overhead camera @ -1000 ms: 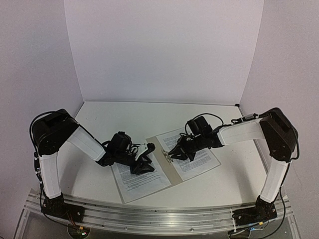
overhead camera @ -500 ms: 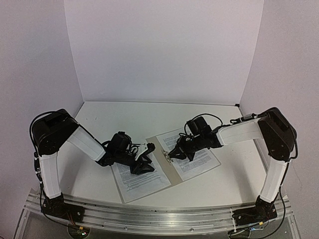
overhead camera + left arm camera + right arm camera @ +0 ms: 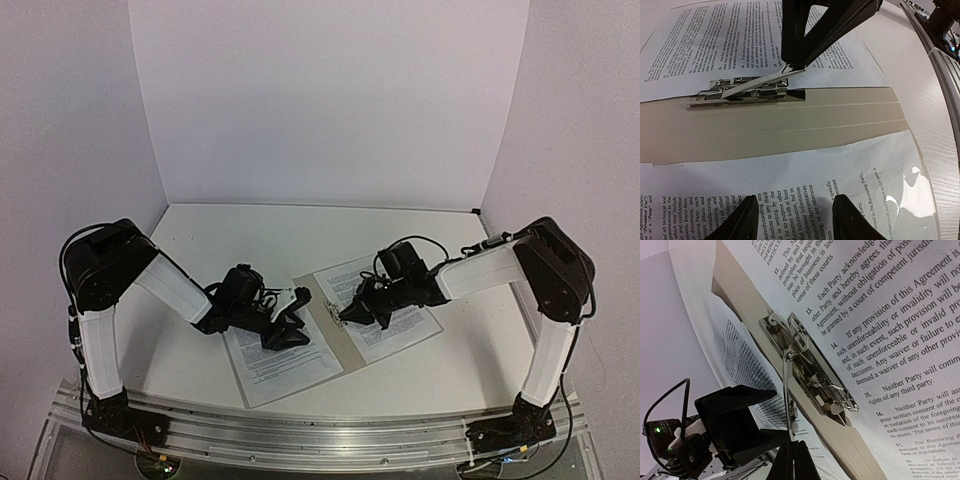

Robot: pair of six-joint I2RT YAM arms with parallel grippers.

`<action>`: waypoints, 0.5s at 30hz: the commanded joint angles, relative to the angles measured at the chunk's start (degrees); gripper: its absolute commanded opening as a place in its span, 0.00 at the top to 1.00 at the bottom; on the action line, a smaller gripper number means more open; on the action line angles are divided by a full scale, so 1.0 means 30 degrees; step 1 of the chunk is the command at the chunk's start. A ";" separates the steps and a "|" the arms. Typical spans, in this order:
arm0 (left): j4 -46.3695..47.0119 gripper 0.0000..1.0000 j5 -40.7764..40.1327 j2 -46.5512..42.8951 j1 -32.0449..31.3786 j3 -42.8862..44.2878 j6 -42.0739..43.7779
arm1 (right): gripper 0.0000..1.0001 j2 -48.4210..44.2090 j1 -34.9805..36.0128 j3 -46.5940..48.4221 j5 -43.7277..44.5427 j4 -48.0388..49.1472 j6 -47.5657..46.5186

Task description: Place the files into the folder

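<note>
**Right wrist view explains the pose**

Your right fingers point(image 3: 792, 460) are closed hard on the tip of the lever point(image 3: 786, 390), which stands up off the clip point(image 3: 812, 377) on the spine. That pinch reads as the way to swing the lever, so the clip can open or clamp on paper.

The folder point(image 3: 790, 125) lies open and flat on the tabletop point(image 3: 250, 235), with its spine between the two arms, so each arm can reach one half. Both files point(image 3: 405, 330) are already on it. The right sheet point(image 3: 890, 340) has its edge at the clip (under it or only against it, you can't tell). The left sheet point(image 3: 790, 200) overlaps the tan strip beside the spine.

Your left fingers point(image 3: 285, 333) stand about half open low over the left sheet, with nothing between them. They are probably there to stop the sheet sliding while the clip is worked. Whether the tips actually press the paper doesn't show.

Neither sheet looks fastened, so treat the clip as the step in hand.
</note>
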 commanded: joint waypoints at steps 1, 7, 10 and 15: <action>-0.2949 0.49 -0.0720 0.0473 0.0304 -0.0963 -0.0501 | 1.00 0.0493 -0.0184 -0.1147 0.0612 -0.1703 -0.1284; -0.2941 0.49 -0.0695 0.0466 0.0308 -0.0954 -0.0501 | 1.00 0.0680 -0.0355 -0.1559 0.1227 -0.1794 -0.1902; -0.2897 0.49 -0.0647 0.0444 0.0337 -0.0994 -0.0482 | 1.00 0.0501 -0.0460 -0.2053 0.1788 -0.1826 -0.1805; -0.2915 0.49 -0.0653 0.0450 0.0365 -0.0979 -0.0504 | 1.00 0.0768 -0.0499 -0.2232 0.2357 -0.1885 -0.1911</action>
